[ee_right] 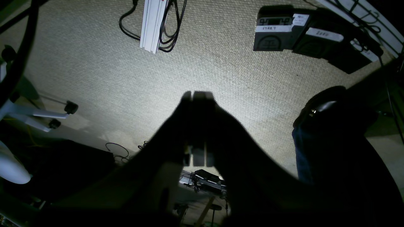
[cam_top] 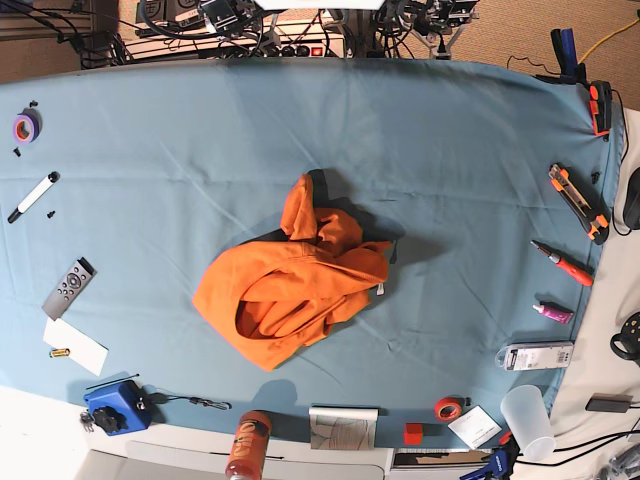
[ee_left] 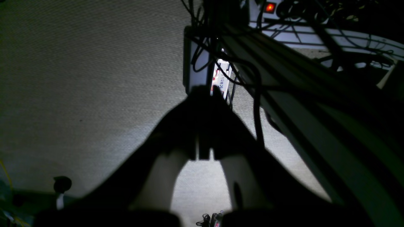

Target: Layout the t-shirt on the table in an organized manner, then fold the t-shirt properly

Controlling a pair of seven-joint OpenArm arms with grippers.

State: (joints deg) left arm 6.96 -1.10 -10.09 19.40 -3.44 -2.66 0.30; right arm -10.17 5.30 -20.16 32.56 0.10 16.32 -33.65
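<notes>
At the middle of the table point(cam_top: 470, 140), the t-shirt point(cam_top: 290, 295) lay in a crumpled heap, bunched and folded over itself, with one part standing up toward the far edge. No sleeve, hem or collar could be traced flat, though a small white tag showed at the heap's right edge. The shirt had not been laid out, and no fold had been made; in my judgement the whole task remained: spreading the shirt flat first, then folding it.

Only parts of both arms appeared in the base view, at its top edge. Both wrist cameras looked down at carpeted floor, not at the table. The left gripper point(ee_left: 204, 90) showed as a dark silhouette with its jaws together and nothing between them. The right gripper point(ee_right: 198, 94) was likewise closed and empty. Both stood well apart from the shirt, so I judged that work on it had not begun.

Loose items lay around the table's margins, among them a remote point(cam_top: 68, 287), a marker point(cam_top: 33, 196) and an orange-lidded bottle point(cam_top: 248, 445); none touched the shirt.
</notes>
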